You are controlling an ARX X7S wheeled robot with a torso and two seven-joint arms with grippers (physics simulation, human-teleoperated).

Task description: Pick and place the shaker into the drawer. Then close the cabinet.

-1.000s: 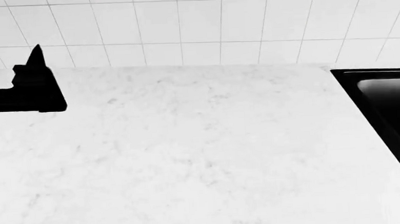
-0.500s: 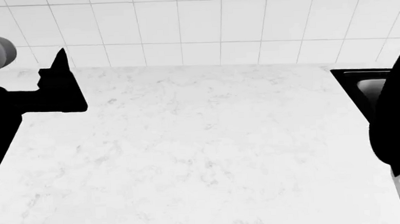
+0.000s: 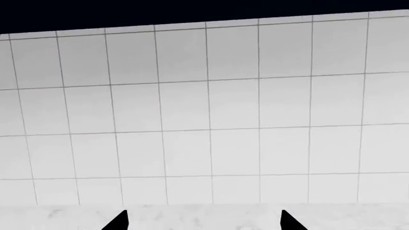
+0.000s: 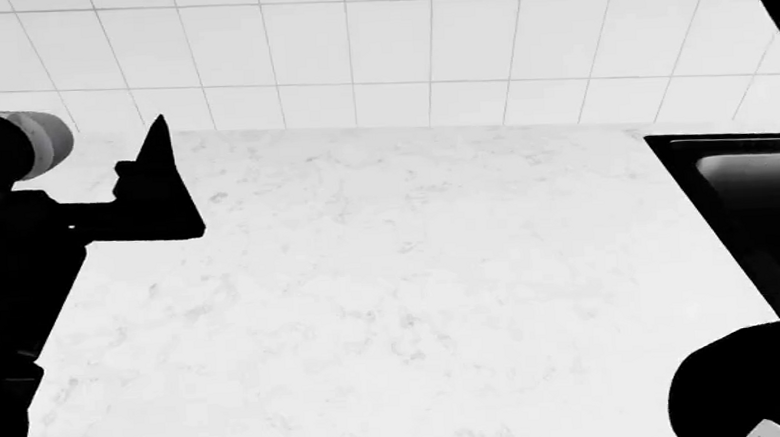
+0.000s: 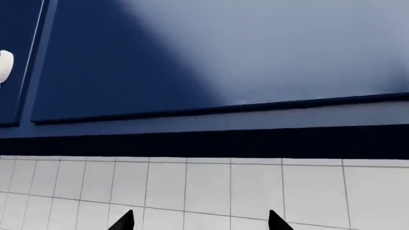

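The white marble table (image 4: 408,298) runs back to the white tiled wall (image 4: 395,53) behind it. A black sink (image 4: 764,199) is set into the table at its right end. The left hand (image 4: 148,191) hangs over the table's left edge. Above the tiled wall hang navy-blue upper cupboards (image 5: 223,52), seen from the right wrist view.

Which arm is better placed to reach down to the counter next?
Left, probably. The left end effector sits low by the countertop, open; the right end effector is raised, facing the navy wall cabinets. The shaker is in no view.
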